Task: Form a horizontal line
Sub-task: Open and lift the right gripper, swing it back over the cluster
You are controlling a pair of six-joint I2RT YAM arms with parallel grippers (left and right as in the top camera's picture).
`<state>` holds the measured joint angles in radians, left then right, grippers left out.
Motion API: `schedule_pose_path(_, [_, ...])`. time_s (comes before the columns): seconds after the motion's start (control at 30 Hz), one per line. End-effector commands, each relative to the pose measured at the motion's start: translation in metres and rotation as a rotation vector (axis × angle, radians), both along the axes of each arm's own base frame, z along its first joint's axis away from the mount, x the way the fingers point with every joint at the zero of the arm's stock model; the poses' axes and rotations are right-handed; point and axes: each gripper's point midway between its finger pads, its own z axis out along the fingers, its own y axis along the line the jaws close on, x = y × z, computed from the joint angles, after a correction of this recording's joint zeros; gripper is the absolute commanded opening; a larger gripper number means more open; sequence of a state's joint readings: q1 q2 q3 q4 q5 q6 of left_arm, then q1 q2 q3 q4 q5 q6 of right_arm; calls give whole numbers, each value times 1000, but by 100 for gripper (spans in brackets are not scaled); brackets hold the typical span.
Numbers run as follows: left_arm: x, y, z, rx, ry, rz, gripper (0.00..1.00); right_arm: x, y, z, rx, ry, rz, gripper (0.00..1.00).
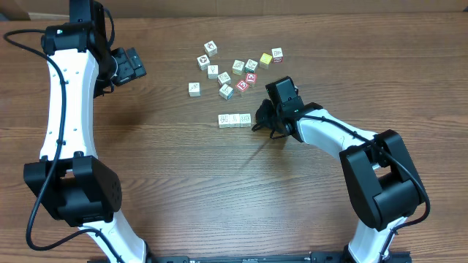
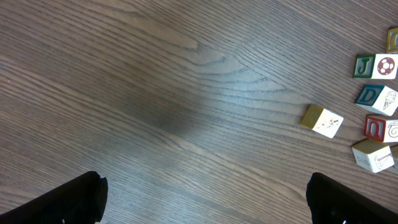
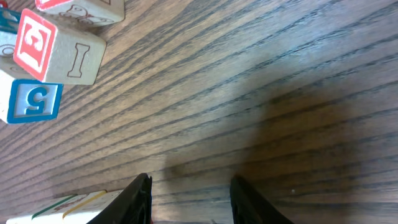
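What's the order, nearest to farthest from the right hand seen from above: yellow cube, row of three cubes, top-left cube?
1. row of three cubes, just left of the right hand
2. yellow cube, upper right
3. top-left cube, upper left

A robotics lab bench rather than a home or shop: a white-and-black jointed left arm [image 1: 69, 109] and its twin right arm [image 1: 344, 135] rise from mounts at the near edge of a wood-grain table [image 1: 183, 190], with a black cable [image 1: 30, 219] looping loose. Lettered toy cubes [image 1: 238, 69] lie scattered on the top, and what looks like plain cardboard [image 1: 292, 4] lines the far edge.
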<state>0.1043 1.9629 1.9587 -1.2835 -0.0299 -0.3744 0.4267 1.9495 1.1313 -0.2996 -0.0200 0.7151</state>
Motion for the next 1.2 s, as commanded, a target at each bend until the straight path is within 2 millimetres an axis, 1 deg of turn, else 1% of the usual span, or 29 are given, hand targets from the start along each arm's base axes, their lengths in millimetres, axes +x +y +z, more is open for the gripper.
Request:
schedule_pose_path(0.0, [2,-6,4,-5,-13,-8,100,-3,-13,-10,-55,16,-42,38])
schedule_pose_path(0.1, [2,-6,4,-3,-13,-7,100,2,-16,-2,-73,20,-50,38])
schedule_pose_path(0.17, [2,-6,4,-5,-13,-8,100,10,-16,12,-76,26,-57,38])
schedule_pose_path(0.2, [2,-6,4,-5,-13,-8,100,16,-16,22,-76,26,-61,38])
schedule_pose_path(0.3, [2,-6,4,-5,-13,-8,100,36,-11,65,-64,2,-70,38])
schedule_pose_path(0.43, [2,-6,4,-4,-13,-8,100,67,1,138,-18,-99,-74,38])
schedule_pose_path(0.5, [2,-6,4,-5,-13,-8,100,80,8,168,14,-167,-75,39])
schedule_pose_path(0.53, [2,-6,4,-4,-13,-7,100,85,11,179,24,-196,-76,39])
schedule_pose_path(0.57, [2,-6,4,-5,-13,-8,100,92,12,189,29,-239,-92,41])
schedule_pose_path(0.63, [2,-6,4,-5,-13,-8,100,99,15,196,27,-286,-101,47])
schedule_pose_path(0.7, [2,-6,4,-5,-13,-8,100,104,20,195,13,-313,-108,52])
schedule_pose_path(0.77, [2,-6,4,-5,-13,-8,100,107,28,188,1,-321,-105,58])
schedule_pose_path(0.83, [2,-6,4,-4,-13,-7,100,109,36,175,-14,-319,-98,61])
schedule_pose_path(1.03, [2,-6,4,-5,-13,-8,100,110,49,121,-101,-263,-89,62])
schedule_pose_path(1.17, [2,-6,4,-5,-13,-8,100,108,52,87,-134,-209,-76,63])
